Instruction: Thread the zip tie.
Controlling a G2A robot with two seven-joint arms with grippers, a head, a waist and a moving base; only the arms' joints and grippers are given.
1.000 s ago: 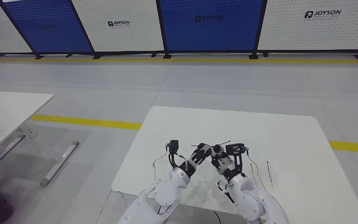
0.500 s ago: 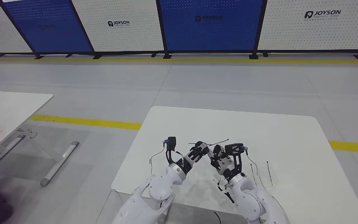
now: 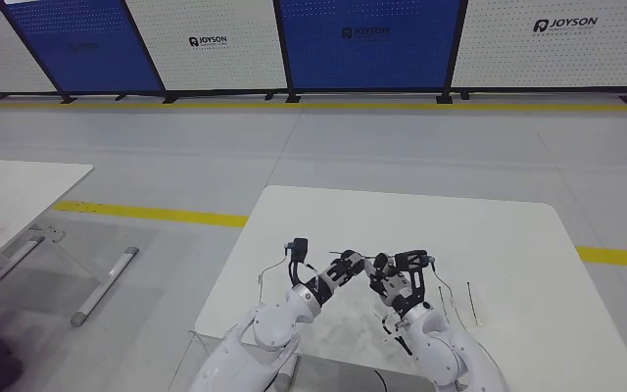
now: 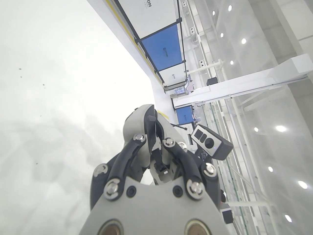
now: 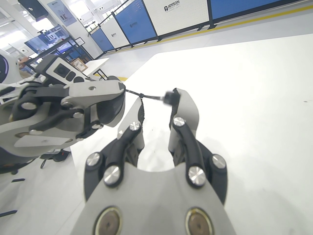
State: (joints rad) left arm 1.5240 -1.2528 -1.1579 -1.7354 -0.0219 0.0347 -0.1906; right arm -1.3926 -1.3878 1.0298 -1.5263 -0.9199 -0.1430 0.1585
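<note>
- Right gripper [image 5: 158,98]: jaws apart, clamping nothing. The thin black plastic zip tie [image 5: 149,96] lies crosswise in the gap. We cannot tell whether its square head touches the far pad or sits just beside it.
- Left gripper [image 5: 121,91]: pinched together on the strap's other end. The long axis runs gripper to gripper, above the white table [image 5: 244,74].
- Against a second ago: the left gripper has drawn slightly toward its own side, and the right has kept its place.

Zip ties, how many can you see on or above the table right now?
3. One zip tie runs between the left pincer and the right pincer; two spare ties lie on the table beside the right arm. More may be hidden under the arms.
</note>
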